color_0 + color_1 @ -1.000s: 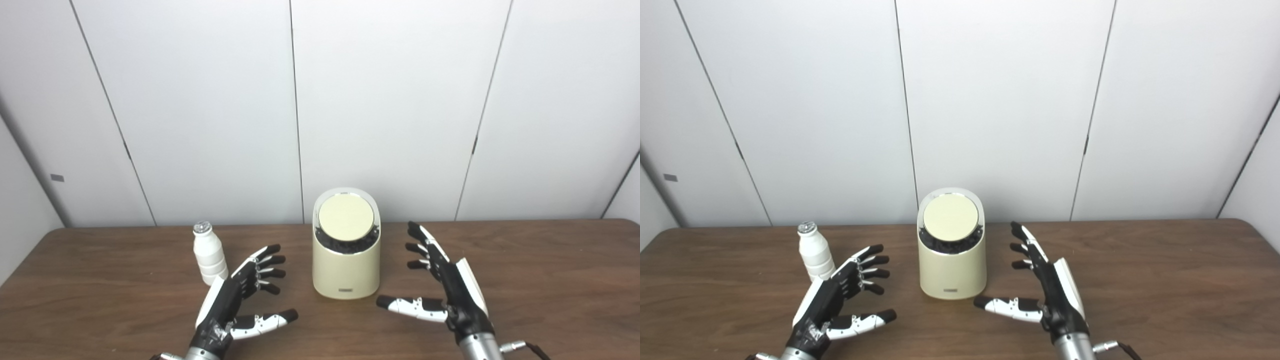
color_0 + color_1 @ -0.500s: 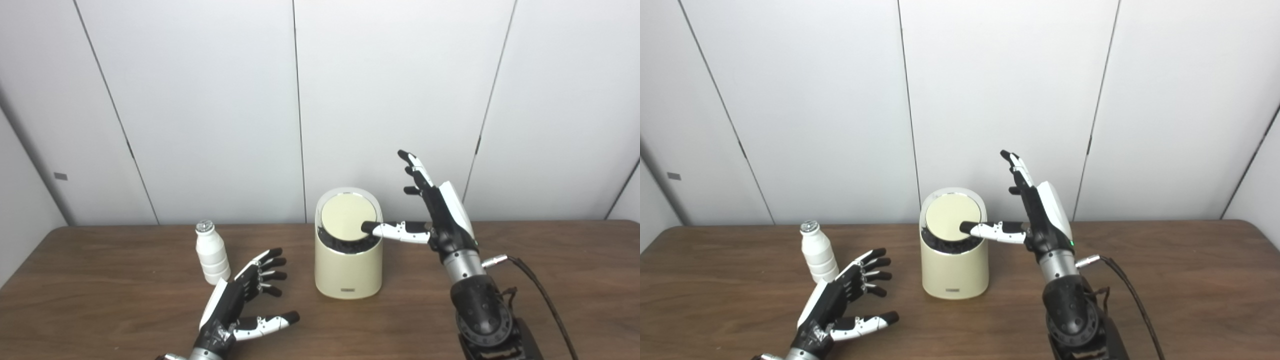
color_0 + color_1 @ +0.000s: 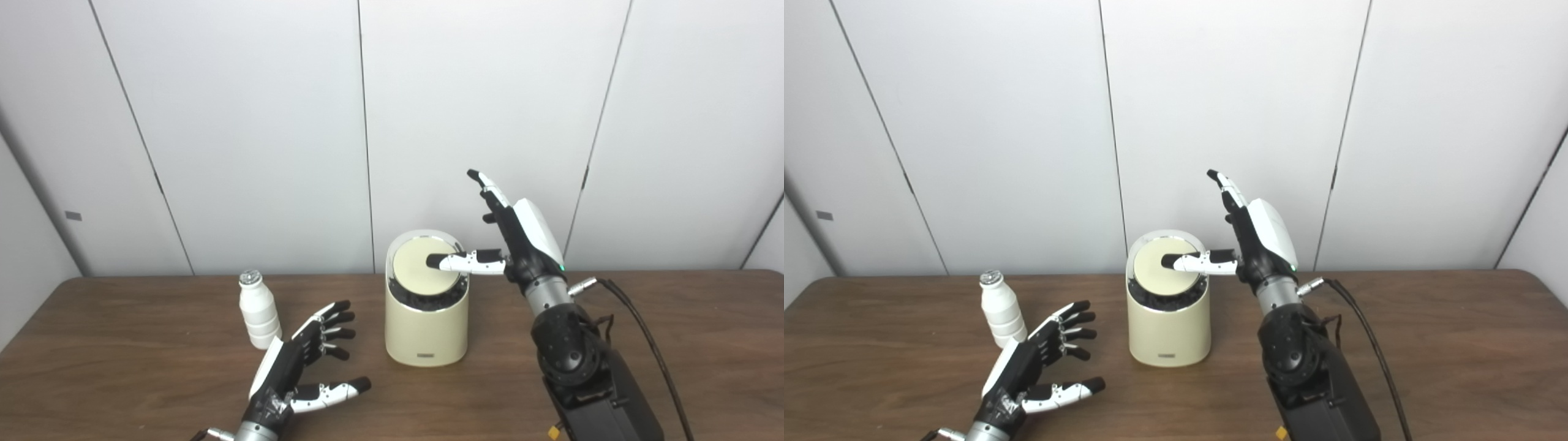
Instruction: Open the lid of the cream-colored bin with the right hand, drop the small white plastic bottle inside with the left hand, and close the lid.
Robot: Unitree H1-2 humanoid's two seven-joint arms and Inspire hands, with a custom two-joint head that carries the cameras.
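Right hand (image 3: 520, 236): fingers spread and pointing up, thumb stretched out sideways to the left. Thumb tip lies over the right part of the round lid (image 3: 422, 274); whether it presses the lid or only hovers above it, I cannot tell. Nothing gripped. Forearm rises steeply from the near right of the table (image 3: 674, 343), cable trailing off behind it.

Left hand (image 3: 300, 367): fingers apart, slightly curled, thumb out to the right, holding nothing. It sits low over the near table, just right of and nearer than the small white plastic bottle (image 3: 258, 310), not touching it.

Bottle stands upright, silvery cap on, left of the cream-colored bin (image 3: 425, 324), clearly apart from it. Bin stands mid-table, the lid tilted toward the camera and seated in its rim; a dark liner shows below the lid's near edge.

Progress, as judged: early. Lid looks shut, so step one is only just being approached. Left to do: get the lid open with the right hand, grasp the bottle with the left, carry it over the opening, release, then shut the lid.
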